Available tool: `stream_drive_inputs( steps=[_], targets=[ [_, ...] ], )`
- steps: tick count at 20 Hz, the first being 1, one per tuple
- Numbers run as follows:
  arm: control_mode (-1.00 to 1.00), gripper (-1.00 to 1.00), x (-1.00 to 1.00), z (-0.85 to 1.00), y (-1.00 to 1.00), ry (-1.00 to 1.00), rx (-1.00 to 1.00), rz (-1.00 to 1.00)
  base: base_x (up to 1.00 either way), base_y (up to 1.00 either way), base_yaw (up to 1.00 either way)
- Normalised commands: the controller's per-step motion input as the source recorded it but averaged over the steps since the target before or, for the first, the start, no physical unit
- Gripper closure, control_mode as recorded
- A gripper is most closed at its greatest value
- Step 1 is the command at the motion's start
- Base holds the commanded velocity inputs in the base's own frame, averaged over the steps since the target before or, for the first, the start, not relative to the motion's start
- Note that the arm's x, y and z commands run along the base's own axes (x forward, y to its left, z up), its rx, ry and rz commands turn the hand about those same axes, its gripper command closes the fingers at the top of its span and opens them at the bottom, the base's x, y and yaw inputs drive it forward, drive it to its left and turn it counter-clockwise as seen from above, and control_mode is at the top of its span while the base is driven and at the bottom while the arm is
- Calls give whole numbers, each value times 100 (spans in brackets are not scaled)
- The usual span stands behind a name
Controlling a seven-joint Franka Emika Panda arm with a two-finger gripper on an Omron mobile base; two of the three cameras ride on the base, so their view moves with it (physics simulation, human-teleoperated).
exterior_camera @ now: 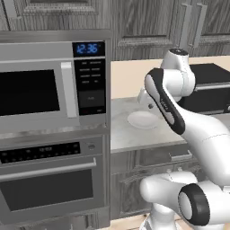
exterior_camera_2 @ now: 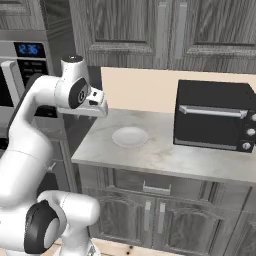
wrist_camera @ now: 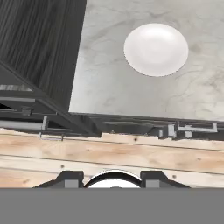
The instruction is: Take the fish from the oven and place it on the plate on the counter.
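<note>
Since the oven (exterior_camera: 47, 179) door is shut and hides the fish, reach its bar handle first; fingers (wrist_camera: 114, 178) look open, empty, high above the table (wrist_camera: 109, 87) beside the plate (wrist_camera: 156, 49)

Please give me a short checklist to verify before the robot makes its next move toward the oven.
1. Oven door open: not ok, it is closed.
2. Fish seen: cannot tell, the dark glass hides the inside.
3. Plate empty and on the counter: ok.
4. Gripper free of load: ok, nothing between the tips.
5. Gripper near the oven handle: not ok, it is raised above the counter's edge.
</note>
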Motion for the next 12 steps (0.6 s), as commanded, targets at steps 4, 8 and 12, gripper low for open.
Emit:
stream_drive_inputs(
  steps=[4,8,12],
  targets=[
    [-100,-100,-28,0,23,-4,-2,5,0,0,0],
    [-100,-100,-63,-6,88,-5,-11,20,0,0,0],
    [-100,-100,-60,-34,100,-5,-18,43,0,0,0]
  ],
)
